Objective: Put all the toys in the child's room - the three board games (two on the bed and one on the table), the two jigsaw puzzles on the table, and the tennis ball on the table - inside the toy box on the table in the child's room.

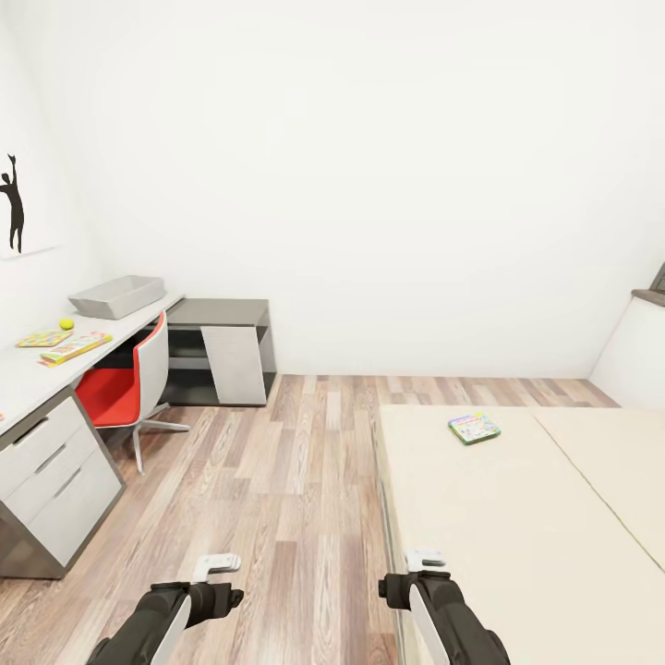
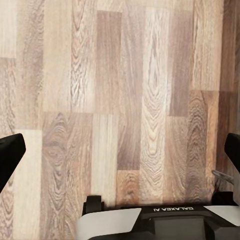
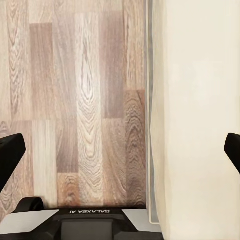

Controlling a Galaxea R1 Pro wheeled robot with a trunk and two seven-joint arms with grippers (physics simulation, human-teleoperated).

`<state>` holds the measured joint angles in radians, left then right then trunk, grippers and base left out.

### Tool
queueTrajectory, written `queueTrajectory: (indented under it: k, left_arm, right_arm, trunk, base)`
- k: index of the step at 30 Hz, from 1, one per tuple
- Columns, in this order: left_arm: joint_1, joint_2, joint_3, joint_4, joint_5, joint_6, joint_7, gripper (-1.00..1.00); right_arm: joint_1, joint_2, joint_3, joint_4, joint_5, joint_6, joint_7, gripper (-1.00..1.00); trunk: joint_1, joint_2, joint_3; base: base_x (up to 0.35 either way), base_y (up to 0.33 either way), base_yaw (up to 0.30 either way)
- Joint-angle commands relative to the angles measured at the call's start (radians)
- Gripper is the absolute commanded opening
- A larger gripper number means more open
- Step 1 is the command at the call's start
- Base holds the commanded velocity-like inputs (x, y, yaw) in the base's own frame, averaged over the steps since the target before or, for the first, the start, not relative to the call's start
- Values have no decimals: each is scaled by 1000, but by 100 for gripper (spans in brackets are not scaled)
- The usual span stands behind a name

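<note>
Inverted "GALAXEA AI" stands on the left pincer (image 2: 120, 150) and right pincer (image 3: 120, 147) housings.

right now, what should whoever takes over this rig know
Left gripper and right gripper: both open, empty, held low over the wood floor.
Toy box sits at the far end of the table; nothing seen in it from here.
On the table: tennis ball, two flat colourful toys.
On the bed: one board game.
Nothing visibly packed yet; all toys remain.
</note>
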<state>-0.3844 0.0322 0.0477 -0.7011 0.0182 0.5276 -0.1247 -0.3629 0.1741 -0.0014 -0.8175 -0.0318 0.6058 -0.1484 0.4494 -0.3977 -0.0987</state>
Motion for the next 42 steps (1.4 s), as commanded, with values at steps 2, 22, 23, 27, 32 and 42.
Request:
queueTrajectory:
  k: [2, 22, 23, 27, 32, 42]
  left_arm:
    - [-1, 0, 3, -1, 2, 6, -4, 100]
    - [-1, -1, 3, -1, 2, 6, -4, 100]
    - [-1, -1, 3, -1, 1, 6, -4, 100]
    - [-1, -1, 3, -1, 2, 6, -4, 100]
    - [-1, -1, 3, -1, 2, 6, -4, 100]
    - [-1, -1, 3, -1, 1, 6, -4, 100]
  right_arm:
    - [-1, 0, 0, -2, -4, 5, -5, 100]
    - [-1, 0, 0, 0, -3, 5, -5, 100]
    - [-1, 0, 0, 0, -3, 5, -5, 100]
    - [-1, 0, 0, 0, -3, 5, -5, 100]
    - [-1, 0, 0, 0, -3, 5, -5, 100]
    - [-1, 0, 0, 0, -3, 5, -5, 100]
  trunk:
    - [1, -2, -2]
    - [1, -2, -2]
    - [1, -2, -2]
    - [1, -2, -2]
    - [1, -2, -2]
    - [1, -2, -2]
  base:
    - [0, -1, 0]
    - [0, -54, 0]
    - [0, -146, 0]
    - [0, -150, 0]
    - [0, -153, 0]
    - [0, -154, 0]
